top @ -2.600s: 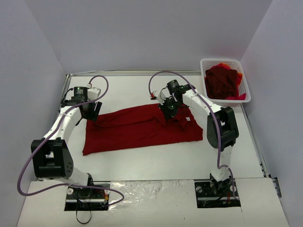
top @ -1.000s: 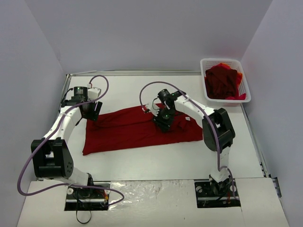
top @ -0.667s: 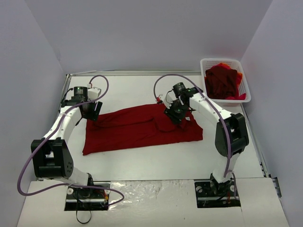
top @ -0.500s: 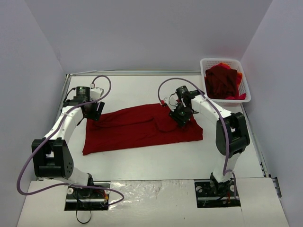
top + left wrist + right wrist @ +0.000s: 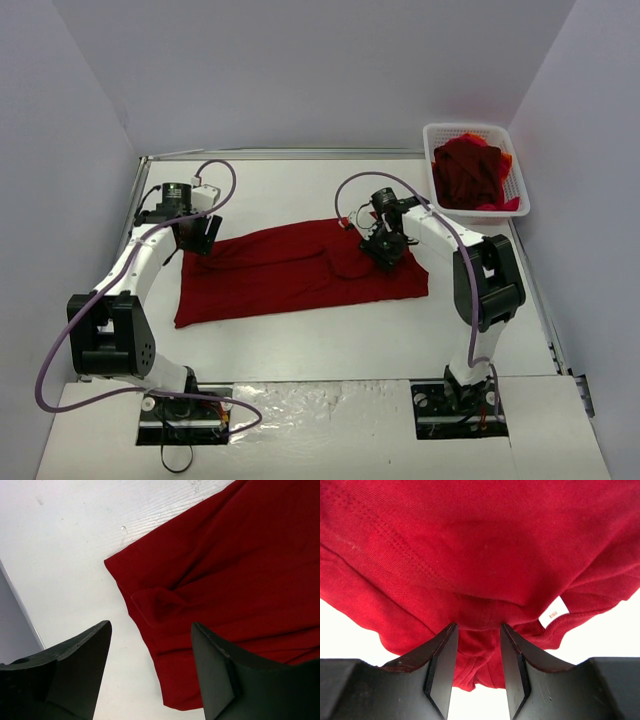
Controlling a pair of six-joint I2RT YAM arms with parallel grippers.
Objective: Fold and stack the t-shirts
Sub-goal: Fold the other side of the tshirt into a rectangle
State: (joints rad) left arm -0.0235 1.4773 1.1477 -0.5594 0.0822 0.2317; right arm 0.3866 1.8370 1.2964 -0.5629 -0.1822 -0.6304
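One dark red t-shirt (image 5: 290, 270) lies spread across the middle of the table, seen close up in the left wrist view (image 5: 240, 570) and the right wrist view (image 5: 470, 545). My right gripper (image 5: 385, 250) (image 5: 478, 626) rests on the shirt's right part near the collar, partly open, its fingers apart over the cloth. A white label (image 5: 554, 612) shows beside it. My left gripper (image 5: 200, 235) (image 5: 151, 626) hangs open above the shirt's far left corner, holding nothing. More t-shirts (image 5: 470, 175) lie piled in the basket.
The white mesh basket (image 5: 470, 128) stands at the back right corner against the wall. A raised rail runs along the table's left and far edges. Bare white table shows in front of the shirt and behind it.
My right gripper swung left over the shirt, then back right toward the collar, dragging cloth and leaving a rounded fold. The left arm shifted only slightly.
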